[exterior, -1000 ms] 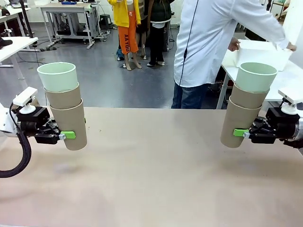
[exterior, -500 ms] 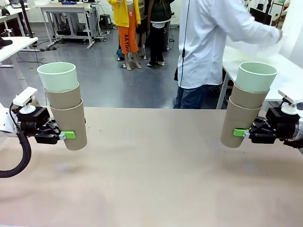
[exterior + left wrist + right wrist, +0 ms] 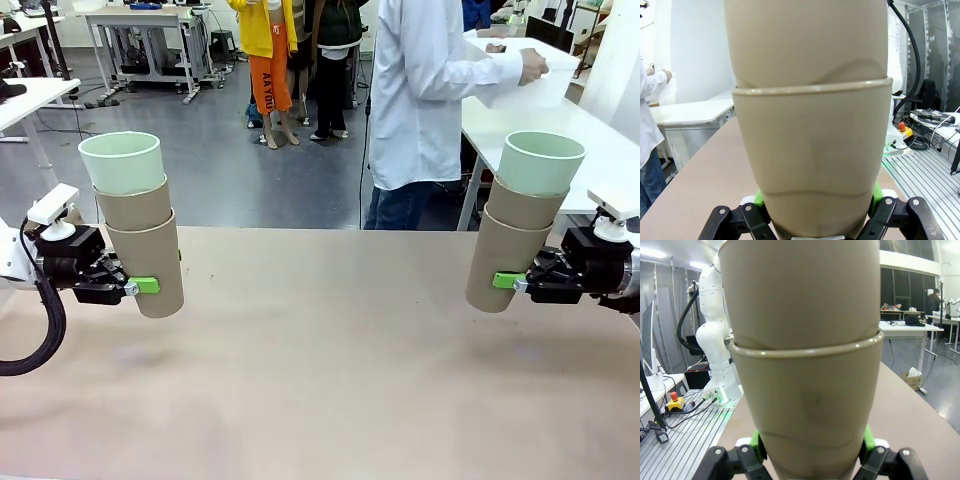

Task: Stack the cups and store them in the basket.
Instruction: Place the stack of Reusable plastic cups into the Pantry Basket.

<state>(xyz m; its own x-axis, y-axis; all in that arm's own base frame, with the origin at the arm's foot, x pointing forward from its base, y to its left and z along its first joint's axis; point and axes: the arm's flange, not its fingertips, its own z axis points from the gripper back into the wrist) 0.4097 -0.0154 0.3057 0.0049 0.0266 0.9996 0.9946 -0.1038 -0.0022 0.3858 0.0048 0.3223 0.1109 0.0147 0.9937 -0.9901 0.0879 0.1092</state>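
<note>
Khaki-and-mint stacking looks done. Left gripper [image 3: 150, 286] clamps one cup stack [image 3: 135, 220] at 9 o'clock, and right gripper [image 3: 503, 281] clamps the other cup stack [image 3: 525, 225] at 3. Basket [image 3: 548, 92] at 1 o'clock, held by the person [image 3: 420, 90] — storing remains.

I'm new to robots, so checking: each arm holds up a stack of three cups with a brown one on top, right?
Not the top one: in the front view, the left stack and the right stack are each topped by a mint green cup, with two brown cups beneath. Three per stack is right.
</note>
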